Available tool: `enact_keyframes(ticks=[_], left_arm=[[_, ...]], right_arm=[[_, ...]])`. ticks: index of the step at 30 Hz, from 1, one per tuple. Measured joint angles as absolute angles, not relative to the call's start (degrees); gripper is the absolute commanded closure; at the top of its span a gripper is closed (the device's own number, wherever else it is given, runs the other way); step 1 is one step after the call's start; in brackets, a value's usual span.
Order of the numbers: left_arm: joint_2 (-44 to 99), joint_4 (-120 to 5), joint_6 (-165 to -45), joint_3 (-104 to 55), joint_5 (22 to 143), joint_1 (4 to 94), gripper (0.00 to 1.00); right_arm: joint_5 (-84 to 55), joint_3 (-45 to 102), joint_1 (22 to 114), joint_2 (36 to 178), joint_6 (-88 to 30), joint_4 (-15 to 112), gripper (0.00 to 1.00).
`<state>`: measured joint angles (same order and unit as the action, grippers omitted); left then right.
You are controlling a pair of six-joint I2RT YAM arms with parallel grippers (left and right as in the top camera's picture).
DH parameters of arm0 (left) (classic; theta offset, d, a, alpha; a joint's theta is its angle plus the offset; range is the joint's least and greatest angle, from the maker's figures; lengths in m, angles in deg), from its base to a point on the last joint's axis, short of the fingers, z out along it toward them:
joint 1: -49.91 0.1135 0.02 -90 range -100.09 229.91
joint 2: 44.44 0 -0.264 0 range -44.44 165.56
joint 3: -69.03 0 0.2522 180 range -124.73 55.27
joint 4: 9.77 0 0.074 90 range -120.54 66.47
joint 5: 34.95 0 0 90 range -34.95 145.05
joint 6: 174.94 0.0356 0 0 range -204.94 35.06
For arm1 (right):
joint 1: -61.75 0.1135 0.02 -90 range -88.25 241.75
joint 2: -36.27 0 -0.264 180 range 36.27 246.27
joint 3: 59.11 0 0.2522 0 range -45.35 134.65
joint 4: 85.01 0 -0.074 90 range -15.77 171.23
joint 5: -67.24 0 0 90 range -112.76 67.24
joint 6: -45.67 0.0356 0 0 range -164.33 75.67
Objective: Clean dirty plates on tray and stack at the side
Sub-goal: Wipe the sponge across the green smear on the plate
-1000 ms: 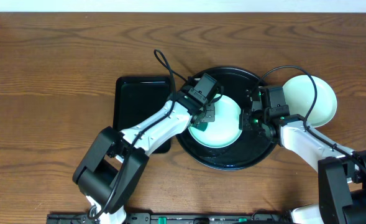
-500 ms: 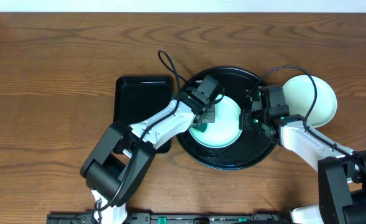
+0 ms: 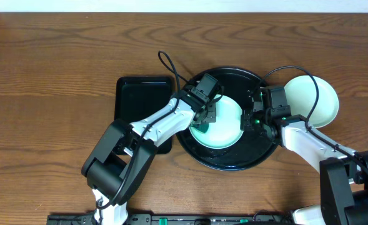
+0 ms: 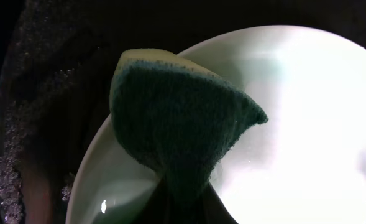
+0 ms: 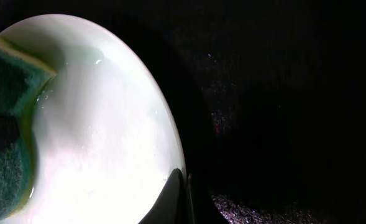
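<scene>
A small rectangular tray (image 3: pixel 140 103) lies farthest left. The left gripper (image 3: pixel 203 114) is closed on a folded green sponge (image 4: pixel 176 118), which presses on the left part of one mint plate (image 3: pixel 224 128). That plate lies flat and face up in the round black tray (image 3: pixel 233 161), under and to the right of the gripper; being round, it has no long axis. The right gripper (image 3: pixel 258 117) sits at the plate's right rim with one finger (image 5: pixel 173 190) touching it; whether it clamps cannot be told. Outside the tray on the right, a second mint plate (image 3: pixel 308 100) rests on what seems a white one.
</scene>
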<state>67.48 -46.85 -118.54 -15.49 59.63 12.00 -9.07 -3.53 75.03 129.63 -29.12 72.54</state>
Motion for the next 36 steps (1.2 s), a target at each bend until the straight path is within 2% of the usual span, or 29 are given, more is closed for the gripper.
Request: enact_keyframes(ticks=[9,20,36], left_arm=[[67.7,-46.1,-118.1,-15.5,64.9,13.1,0.93],[69.4,-41.1,-118.1,-15.4,79.4,13.2,0.92],[65.8,-41.3,-118.1,-14.5,86.0,11.2,0.92]], right_arm=[[-9.3,-3.5,75.0,129.6,-29.1,72.5,0.99],[-10.4,-3.6,75.0,129.6,-29.5,72.5,0.99],[-9.5,-3.5,75.0,129.6,-29.5,73.0,0.99]])
